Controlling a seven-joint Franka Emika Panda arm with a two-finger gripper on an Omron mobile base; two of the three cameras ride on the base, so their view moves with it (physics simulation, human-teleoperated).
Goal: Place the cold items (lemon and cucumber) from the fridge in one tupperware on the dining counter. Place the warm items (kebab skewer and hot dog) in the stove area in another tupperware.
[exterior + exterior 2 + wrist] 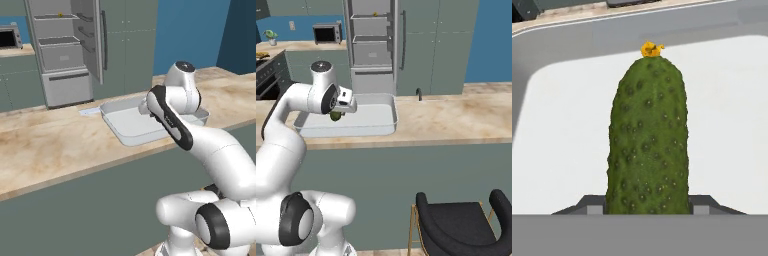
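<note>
Two-finger dark gripper (647, 205) is clamped on a bumpy dark-green cucumber w/ small yellow flower tip (648, 140); in hand view a finger (592, 204) sits tight against each side of the cuke's base, cuke sticking straight out along the gripper, flower end farthest from hand.

Landmark = big shallow pale-grey rectangular tupperware tray (387, 122) on the light wood-grain dining counter (456, 120). Cuke is held over the tray's interior, above its white floor; can't tell if it touches the floor. In right base view cuke (335, 116) shows as a small green lump under the white hand, over the tray's left part, near its left wall. In left base view the tray (117, 127) is partly covered by the white arm w/ dark joints (172, 117), whose wrist reaches over the tray's right half.

Behind the tray, across the room: grey fridge w/ door swung open (373, 45), shelves and drawers visible; a small yellow item (375, 14), prob. the lemon, on the top shelf, too small to be sure. Left of fridge, well apart from tray: dark microwave (327, 33) on the back counter. Small dark hook-shaped object (419, 93) on the counter just right of tray, behind it. Black padded chair w/ thin metal legs (466, 225) on the near side of the counter, below and right of tray.
</note>
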